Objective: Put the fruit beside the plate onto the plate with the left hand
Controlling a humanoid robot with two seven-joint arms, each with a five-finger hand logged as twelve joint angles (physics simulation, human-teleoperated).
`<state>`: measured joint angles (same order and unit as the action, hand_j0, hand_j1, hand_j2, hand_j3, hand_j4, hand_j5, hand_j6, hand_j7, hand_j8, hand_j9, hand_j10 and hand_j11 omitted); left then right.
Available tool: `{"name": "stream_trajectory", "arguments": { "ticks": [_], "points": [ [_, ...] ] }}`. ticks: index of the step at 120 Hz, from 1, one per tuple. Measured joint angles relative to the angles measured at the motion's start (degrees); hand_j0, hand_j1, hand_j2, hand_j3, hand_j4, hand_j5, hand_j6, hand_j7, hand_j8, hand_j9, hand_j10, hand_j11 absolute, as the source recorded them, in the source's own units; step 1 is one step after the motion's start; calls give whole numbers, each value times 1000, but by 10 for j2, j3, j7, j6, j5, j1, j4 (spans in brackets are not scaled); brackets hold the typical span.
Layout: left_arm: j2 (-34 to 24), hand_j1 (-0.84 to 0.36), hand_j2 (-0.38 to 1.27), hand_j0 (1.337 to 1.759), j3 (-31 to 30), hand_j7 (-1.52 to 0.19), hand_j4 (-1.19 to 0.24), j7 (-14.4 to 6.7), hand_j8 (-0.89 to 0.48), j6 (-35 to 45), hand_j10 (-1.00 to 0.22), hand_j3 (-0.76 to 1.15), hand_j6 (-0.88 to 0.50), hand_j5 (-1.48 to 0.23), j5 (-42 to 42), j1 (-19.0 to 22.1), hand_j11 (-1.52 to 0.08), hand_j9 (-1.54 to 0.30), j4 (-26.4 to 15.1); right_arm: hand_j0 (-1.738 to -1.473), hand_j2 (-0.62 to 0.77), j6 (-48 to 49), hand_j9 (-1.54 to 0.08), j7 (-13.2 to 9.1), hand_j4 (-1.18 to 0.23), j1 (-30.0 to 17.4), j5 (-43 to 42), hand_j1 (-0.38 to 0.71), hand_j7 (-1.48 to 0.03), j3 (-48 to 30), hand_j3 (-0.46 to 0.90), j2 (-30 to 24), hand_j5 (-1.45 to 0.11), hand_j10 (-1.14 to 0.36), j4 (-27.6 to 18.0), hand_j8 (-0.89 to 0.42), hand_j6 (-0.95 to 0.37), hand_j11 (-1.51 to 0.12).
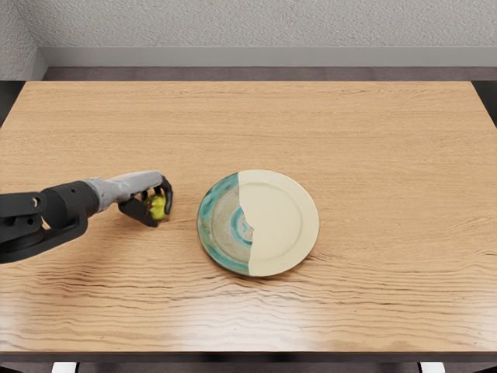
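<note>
Head view, only one there is: left arm [62,211] comes in low from the tabletop's [349,124] left edge; left hand [144,200] sits left of centre, w/ dark fingers [166,191] curled round a small yellow-green fruit [158,207], clamped on it from above and the sides; fruit is beside the plate [225,229], near its left rim but not touching, a strip of bare wood between them. Can't tell whether the fruit is off the wood or resting on it; hand hides its underside. Plate lies flat, about mid-table toward the front edge, half teal, half cream, nothing on it. Right arm not in shot.

Judging from this: grasp looks made, carry to the plate not yet done. Risks: fruit is small and round, mostly swallowed by the fingers, so a loose pinch could let it squirt out and roll toward the front edge; a low carry could catch the plate's rim and shove the plate; releasing too near the rim, it may roll back off.
</note>
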<state>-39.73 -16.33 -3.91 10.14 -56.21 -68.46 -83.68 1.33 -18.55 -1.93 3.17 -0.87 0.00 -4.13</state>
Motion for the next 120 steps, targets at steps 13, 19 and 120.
{"name": "stream_trajectory", "arguments": {
  "ticks": [13, 19, 120],
  "points": [
    [-12, -359, 303, 1649, 12, -1125, -851, 6, -366, -14, -820, -149, -319, -1087, 11, -6, -1149, -1091, 0, -1658, 0, 0, 0, 0, -1, 0, 0, -349, 0, 0, 0, 0, 0, -1, 0, -1, -1, 0],
    [-15, -371, 299, 1648, 21, -1130, -853, 10, -359, -26, -806, -117, -307, -1090, 19, -10, -1157, -1110, 0, -1658, 0, 0, 0, 0, -1, 0, 0, -349, 0, 0, 0, 0, 0, -1, 0, -1, -1, 0],
    [29, -392, 325, 1647, 173, -1101, -799, 27, -354, -312, -826, -2, -303, -1080, 123, -47, -1166, -1157, -5, -1658, 0, 0, 0, 0, -1, 0, 0, -349, 0, 0, 0, 0, 0, -1, 0, -1, -1, 0]
  ]
}}
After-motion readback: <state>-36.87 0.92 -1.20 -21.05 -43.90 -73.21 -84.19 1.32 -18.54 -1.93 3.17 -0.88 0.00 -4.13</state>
